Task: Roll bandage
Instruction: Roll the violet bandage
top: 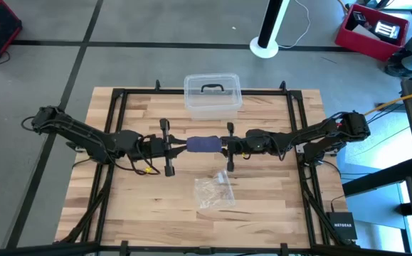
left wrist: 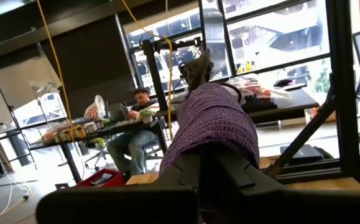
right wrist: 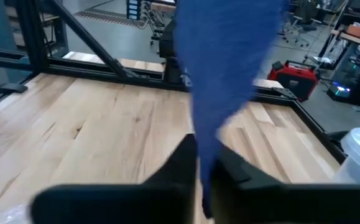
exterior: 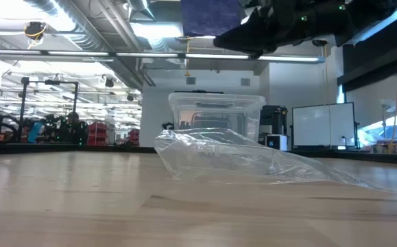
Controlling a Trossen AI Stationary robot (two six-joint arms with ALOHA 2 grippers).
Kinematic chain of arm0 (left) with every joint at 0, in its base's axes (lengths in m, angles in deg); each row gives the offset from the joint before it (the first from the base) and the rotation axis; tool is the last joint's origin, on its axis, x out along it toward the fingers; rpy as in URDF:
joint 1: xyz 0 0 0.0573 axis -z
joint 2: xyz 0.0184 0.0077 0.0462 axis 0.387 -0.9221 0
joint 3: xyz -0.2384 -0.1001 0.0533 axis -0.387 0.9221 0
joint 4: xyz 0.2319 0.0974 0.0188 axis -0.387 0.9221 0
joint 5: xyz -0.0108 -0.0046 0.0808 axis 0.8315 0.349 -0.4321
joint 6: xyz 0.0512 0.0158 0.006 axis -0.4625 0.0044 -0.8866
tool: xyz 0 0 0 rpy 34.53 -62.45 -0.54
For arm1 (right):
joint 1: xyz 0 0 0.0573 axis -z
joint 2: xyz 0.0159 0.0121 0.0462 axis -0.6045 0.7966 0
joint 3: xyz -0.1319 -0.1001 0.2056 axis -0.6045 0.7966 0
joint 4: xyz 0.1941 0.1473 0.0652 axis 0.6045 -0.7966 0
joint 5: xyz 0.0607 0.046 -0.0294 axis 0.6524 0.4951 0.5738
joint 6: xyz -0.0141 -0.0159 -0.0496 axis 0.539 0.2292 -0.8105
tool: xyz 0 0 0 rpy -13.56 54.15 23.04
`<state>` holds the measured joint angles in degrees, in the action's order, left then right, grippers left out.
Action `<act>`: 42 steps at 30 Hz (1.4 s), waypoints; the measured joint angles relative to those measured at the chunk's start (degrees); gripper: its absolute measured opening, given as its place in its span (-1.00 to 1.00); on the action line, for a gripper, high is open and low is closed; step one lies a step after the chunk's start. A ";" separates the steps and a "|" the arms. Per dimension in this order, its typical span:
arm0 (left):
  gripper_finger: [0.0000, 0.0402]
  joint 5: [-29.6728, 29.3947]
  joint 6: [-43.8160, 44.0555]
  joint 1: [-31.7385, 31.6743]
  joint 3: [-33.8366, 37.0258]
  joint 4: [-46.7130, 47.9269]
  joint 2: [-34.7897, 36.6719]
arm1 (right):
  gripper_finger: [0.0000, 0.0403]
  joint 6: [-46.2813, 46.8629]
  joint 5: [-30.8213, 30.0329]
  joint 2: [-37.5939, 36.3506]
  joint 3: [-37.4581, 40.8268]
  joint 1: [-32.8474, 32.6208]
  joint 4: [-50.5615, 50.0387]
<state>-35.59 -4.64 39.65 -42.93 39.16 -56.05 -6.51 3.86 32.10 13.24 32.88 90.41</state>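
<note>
The bandage (top: 204,145), a short dark blue-purple strip of soft fabric, is held aslant in the air between my two grippers over the middle of the table. In the low view it shows at the top edge (exterior: 208,17), well above the table. My left gripper (top: 182,146) is shut on its left end. My right gripper (top: 222,146) is shut on its right end. In the left wrist view the bandage (left wrist: 214,124) runs away from my fingers toward the other gripper (left wrist: 198,68). In the right wrist view it (right wrist: 229,62) fans out wider beyond the fingers. My left gripper pinches the bandage's left end (left wrist: 212,155) between its two fingers, coming level from the table's left, along the strip. The end looks bunched or wound thick. The bandage is lifted clear of the table. My right gripper pinches the bandage's right end (right wrist: 206,158) between its two fingers, coming level from the table's right, along the strip. The fabric narrows into the fingers (right wrist: 180,165) and spreads beyond them. It is clear of the table.
A clear plastic box with a black handle (top: 213,94) stands at the table's far edge, behind the grippers. A clear crinkly plastic bag (top: 215,190) lies on the table nearer the front, below the bandage. A person sits at a desk beyond the table (left wrist: 133,124).
</note>
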 joint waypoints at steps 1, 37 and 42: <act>-0.97 0.06 -0.06 0.00 0.00 -0.31 0.04 | -0.94 -0.41 -0.34 -0.03 0.00 -0.56 -0.03; -0.97 -5.20 -13.40 -1.29 1.46 -0.48 -0.65 | -1.00 -16.58 -12.34 -0.15 -21.78 -21.16 -12.52; -0.97 -5.20 -13.64 -0.20 2.47 -0.35 -0.68 | -1.00 -20.63 -15.50 -0.17 -26.48 -20.99 -15.81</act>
<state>-40.79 -18.28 39.46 -40.46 38.81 -56.73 -27.14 -11.64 31.92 -13.24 11.90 74.59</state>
